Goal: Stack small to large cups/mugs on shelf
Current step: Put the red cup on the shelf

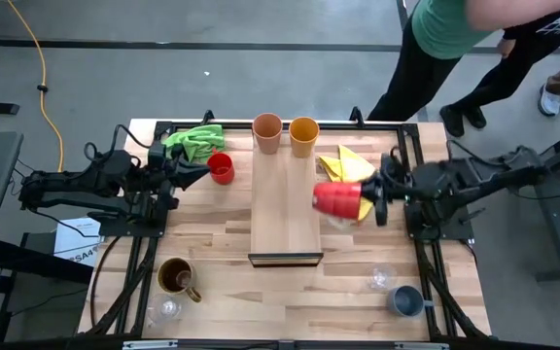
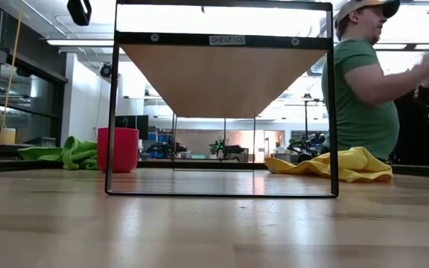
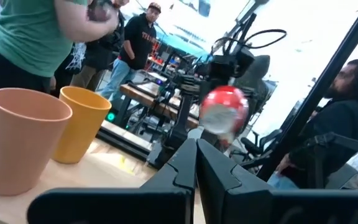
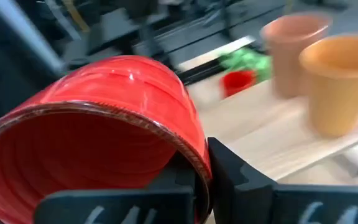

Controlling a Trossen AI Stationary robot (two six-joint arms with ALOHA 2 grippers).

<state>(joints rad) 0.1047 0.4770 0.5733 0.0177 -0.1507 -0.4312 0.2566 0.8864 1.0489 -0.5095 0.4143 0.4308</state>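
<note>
A red mug [image 4: 104, 130] fills the right wrist camera, clamped by its rim in the right gripper [image 1: 366, 197] and carried on its side, its long axis level, mouth toward the arm and base toward the shelf [image 1: 285, 219]. Seen from above, the mug hangs in the air at the shelf's right edge, about midway along it, so the open board lies directly beyond its base; the mug would have to be turned upright before it could stand there. This is the nearer arm by far.

Largest first: the wooden table [image 1: 261, 292] carries the long light-wood shelf down its middle. At the shelf's far end stand a peach tumbler [image 1: 267, 133] and an orange tumbler [image 1: 303, 135], side by side. A brown mug [image 1: 177, 279] sits near the table's front left corner, a grey-blue mug [image 1: 405, 300] near the front right corner. A second red mug [image 1: 221, 167] stands left of the shelf, just beside the left gripper [image 1: 194, 175], whose fingers [image 3: 219, 177] are pressed together on nothing. Two small clear glasses, one [image 1: 166, 309] by the brown mug and one [image 1: 381, 279] by the grey-blue mug, are the smallest.

A label on the shelf's frame reads "SHELF1(3)" [image 2: 230, 40].
</note>
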